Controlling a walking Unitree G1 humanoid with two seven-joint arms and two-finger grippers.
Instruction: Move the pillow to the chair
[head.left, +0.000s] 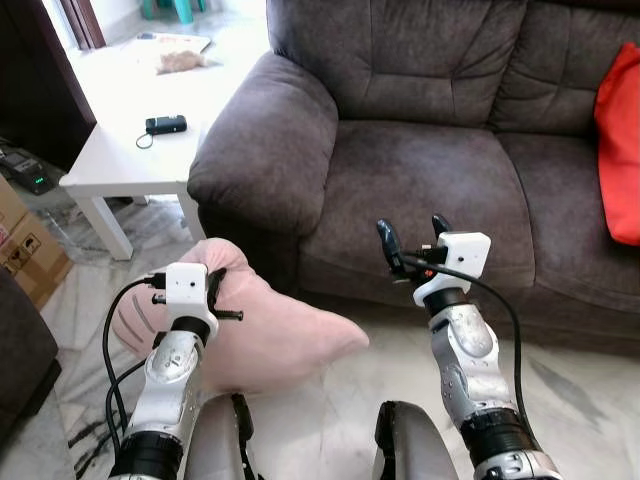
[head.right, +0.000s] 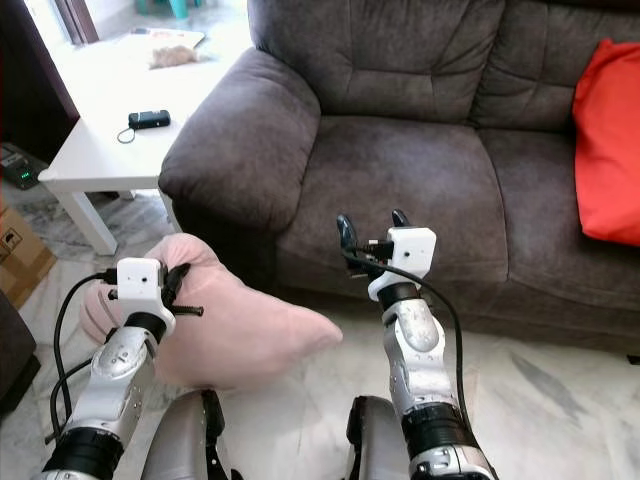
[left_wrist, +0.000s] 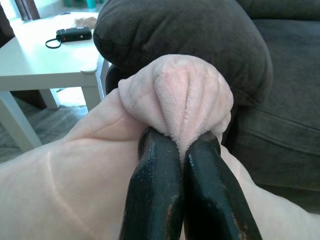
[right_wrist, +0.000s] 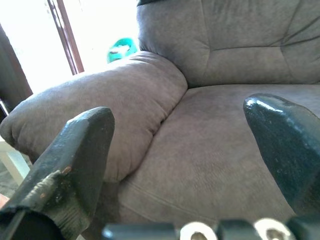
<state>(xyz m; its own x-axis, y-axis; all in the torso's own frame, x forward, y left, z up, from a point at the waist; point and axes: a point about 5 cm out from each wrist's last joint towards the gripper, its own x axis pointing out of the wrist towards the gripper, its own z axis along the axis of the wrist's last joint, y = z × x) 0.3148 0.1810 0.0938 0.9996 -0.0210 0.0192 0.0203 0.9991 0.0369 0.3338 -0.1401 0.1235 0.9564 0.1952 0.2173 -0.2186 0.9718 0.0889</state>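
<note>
A soft pink pillow (head.left: 270, 340) hangs low in front of the grey sofa's left armrest (head.left: 265, 150). My left gripper (head.left: 214, 287) is shut on a bunched corner of the pillow (left_wrist: 175, 100), its two black fingers (left_wrist: 155, 195) pressed together on the fabric. To the right, my right gripper (head.left: 412, 240) is held up before the sofa's seat cushion (head.left: 420, 190), open, with nothing between its fingers (right_wrist: 70, 165). The grey seat and armrest (right_wrist: 100, 110) lie straight ahead of that gripper.
A red cushion (head.left: 620, 140) leans at the sofa's right end. A white side table (head.left: 130, 150) left of the armrest carries a small black device (head.left: 165, 124). A cardboard box (head.left: 25, 250) stands at far left. Pale marble floor (head.left: 580, 390) runs before the sofa.
</note>
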